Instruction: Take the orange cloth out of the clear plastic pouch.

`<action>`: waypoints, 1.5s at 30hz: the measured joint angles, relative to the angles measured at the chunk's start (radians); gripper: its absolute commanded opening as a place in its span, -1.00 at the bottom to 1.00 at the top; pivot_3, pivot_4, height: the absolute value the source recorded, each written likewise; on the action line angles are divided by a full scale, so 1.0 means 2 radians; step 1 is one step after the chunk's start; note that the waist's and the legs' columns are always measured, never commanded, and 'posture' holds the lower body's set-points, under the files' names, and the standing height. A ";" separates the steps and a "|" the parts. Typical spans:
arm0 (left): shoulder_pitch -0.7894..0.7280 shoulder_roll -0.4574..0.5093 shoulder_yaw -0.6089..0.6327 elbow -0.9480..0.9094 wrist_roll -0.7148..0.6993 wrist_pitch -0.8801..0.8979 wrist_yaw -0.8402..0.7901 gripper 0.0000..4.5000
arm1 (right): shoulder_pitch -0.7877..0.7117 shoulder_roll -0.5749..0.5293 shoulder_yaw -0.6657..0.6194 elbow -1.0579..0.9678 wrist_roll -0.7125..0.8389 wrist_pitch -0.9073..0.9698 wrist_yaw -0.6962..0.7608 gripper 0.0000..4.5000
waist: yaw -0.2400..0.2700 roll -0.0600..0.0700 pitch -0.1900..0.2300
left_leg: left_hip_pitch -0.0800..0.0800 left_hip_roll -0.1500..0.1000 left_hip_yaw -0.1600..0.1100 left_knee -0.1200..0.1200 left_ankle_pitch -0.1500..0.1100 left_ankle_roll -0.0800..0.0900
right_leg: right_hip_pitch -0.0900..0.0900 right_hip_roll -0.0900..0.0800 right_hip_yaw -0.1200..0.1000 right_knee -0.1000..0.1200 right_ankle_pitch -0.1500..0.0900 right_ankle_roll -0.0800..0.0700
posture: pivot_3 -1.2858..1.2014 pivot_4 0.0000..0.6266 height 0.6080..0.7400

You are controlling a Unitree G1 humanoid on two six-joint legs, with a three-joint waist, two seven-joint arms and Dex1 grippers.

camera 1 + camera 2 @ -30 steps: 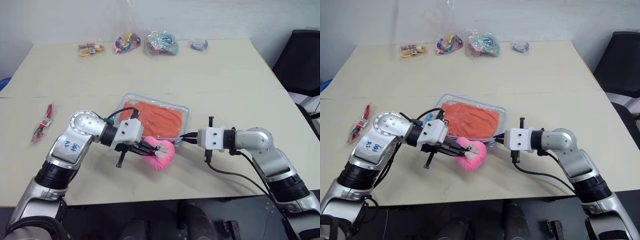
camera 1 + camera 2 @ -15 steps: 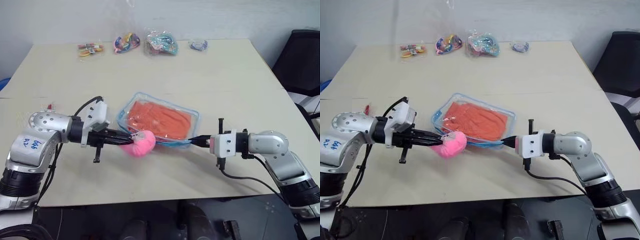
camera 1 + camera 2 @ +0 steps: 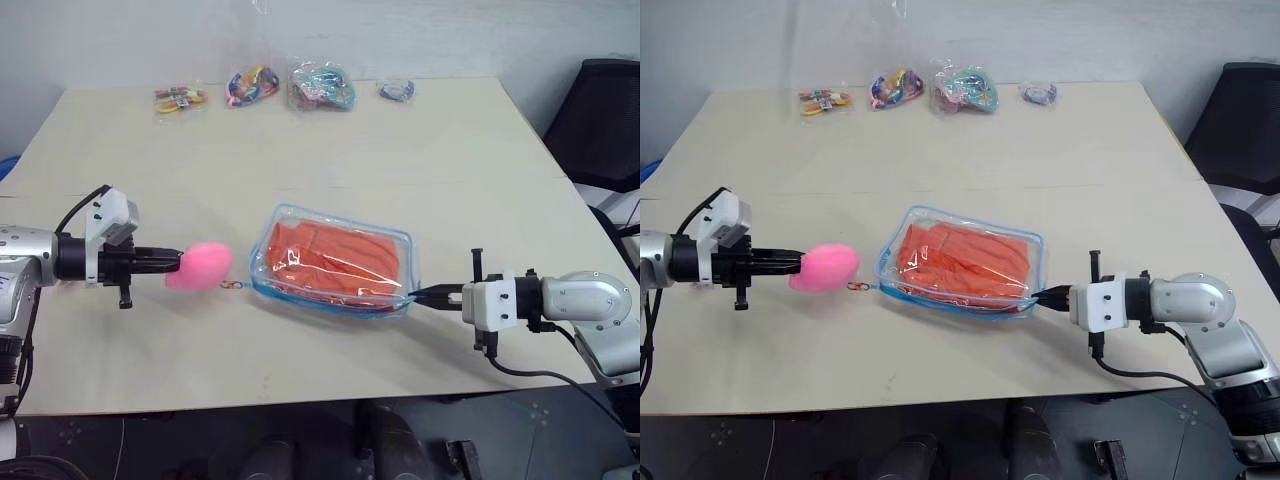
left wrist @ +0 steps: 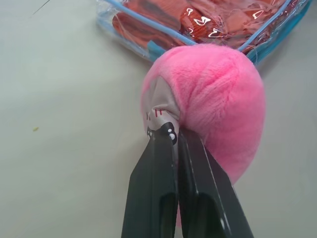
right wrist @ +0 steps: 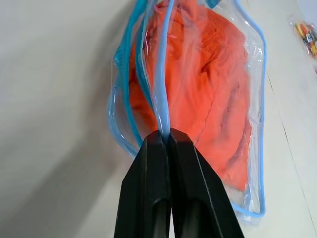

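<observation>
We clamp the pink charm (image 3: pixel 199 266) in the left gripper (image 3: pixel 176 263); the right gripper (image 3: pixel 422 295) pinches the clear plastic pouch (image 3: pixel 340 295) edge. The orange cloth (image 3: pixel 338 262) lies inside, extraction pending.

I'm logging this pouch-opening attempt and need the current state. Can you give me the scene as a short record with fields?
surface: beige table
clear plastic pouch: flat on the table, between the two claws
orange cloth: inside the pouch, not yet out
pink plush charm: linked to the pouch's left end
left claw: shut on the pink plush charm
right claw: shut on the pouch's blue edging at its right end
far edge: small bags of colourful trinkets
</observation>
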 measured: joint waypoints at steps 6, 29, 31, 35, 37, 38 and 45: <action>0.002 -0.018 -0.004 -0.014 -0.001 0.010 0.011 -0.70 | 0.000 0.007 0.000 -0.019 0.007 0.047 -0.008 -0.71 | 0.000 0.000 0.000 | 0.000 0.000 0.000 0.000 0.000 0.000 | 0.000 0.000 0.000 0.000 0.000 0.000 | 0.03 -0.52 1.00; -0.133 -0.067 -0.050 -0.130 -0.012 0.026 0.017 0.98 | 0.122 0.004 -0.150 -0.290 0.277 0.438 -0.144 1.00 | 0.012 -0.001 0.000 | 0.000 -0.001 0.000 0.000 0.000 0.000 | 0.000 0.000 0.000 0.000 0.000 0.000 | 0.03 -0.52 1.00; -0.109 -0.067 -0.095 -0.162 0.027 -0.045 -0.003 0.98 | 0.125 0.008 -0.153 -0.316 0.310 0.464 -0.169 1.00 | 0.011 -0.001 0.000 | 0.000 0.000 0.001 0.000 0.000 0.000 | 0.000 0.000 0.001 0.000 0.000 0.000 | 0.03 -0.52 1.00; -0.081 -0.062 -0.143 -0.147 0.118 -0.199 -0.016 0.98 | 0.134 0.010 -0.154 -0.343 0.327 0.485 -0.201 1.00 | 0.010 -0.001 0.000 | 0.000 0.001 0.001 0.000 0.000 -0.001 | 0.000 0.001 0.001 0.000 0.000 0.000 | 0.03 -0.52 1.00; -0.075 -0.064 -0.154 -0.114 0.158 -0.268 -0.005 0.98 | 0.141 0.012 -0.154 -0.351 0.330 0.491 -0.214 1.00 | 0.012 -0.001 0.000 | 0.000 0.001 0.001 0.000 0.000 -0.001 | 0.000 0.001 0.001 0.000 0.000 0.000 | 0.03 -0.52 1.00; -0.075 -0.068 -0.157 -0.100 0.172 -0.293 0.004 0.98 | 0.143 0.012 -0.154 -0.353 0.331 0.492 -0.218 1.00 | 0.013 -0.001 0.000 | 0.000 0.001 0.001 0.000 0.000 -0.001 | 0.000 0.001 0.001 0.000 0.000 0.000 | 0.03 -0.52 1.00; -0.065 -0.123 -0.156 -0.078 0.207 -0.334 0.073 0.98 | 0.147 0.020 -0.154 -0.363 0.333 0.493 -0.244 1.00 | 0.016 -0.001 0.000 | 0.000 0.000 0.002 0.000 0.000 0.000 | 0.001 0.001 0.001 0.000 0.000 0.000 | 0.03 -0.52 1.00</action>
